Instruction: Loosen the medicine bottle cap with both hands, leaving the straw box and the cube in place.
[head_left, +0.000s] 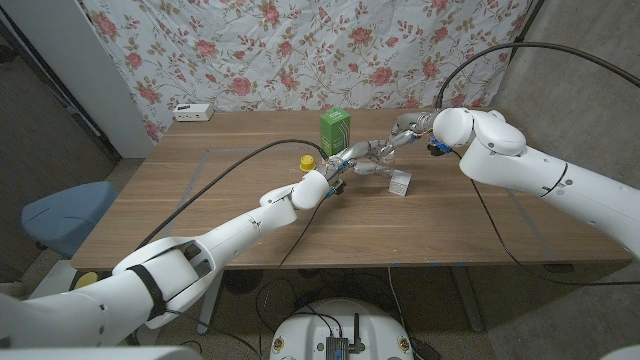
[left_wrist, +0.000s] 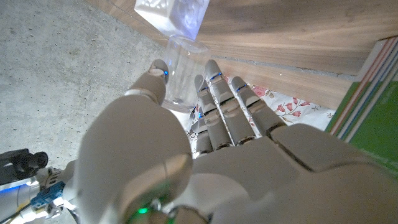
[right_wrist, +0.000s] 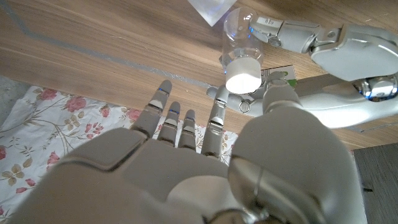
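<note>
The medicine bottle (head_left: 368, 166) is clear with a white cap (right_wrist: 244, 73). It is held above the table between my two hands. My left hand (head_left: 343, 166) grips its body, thumb on one side and fingers (left_wrist: 219, 99) on the other around the bottle (left_wrist: 180, 68). My right hand (head_left: 402, 133) hovers just behind and above it, fingers (right_wrist: 177, 121) spread and the thumb close to the cap, holding nothing. The green straw box (head_left: 334, 130) stands upright just behind my left hand. The translucent cube (head_left: 400, 183) sits on the table to the right of the bottle, close to it.
A small yellow object (head_left: 307, 162) lies left of my left hand. A white power strip (head_left: 192, 112) sits at the table's far left corner. A black cable (head_left: 230, 170) trails across the left half of the table (head_left: 450, 225). A flowered cloth hangs behind.
</note>
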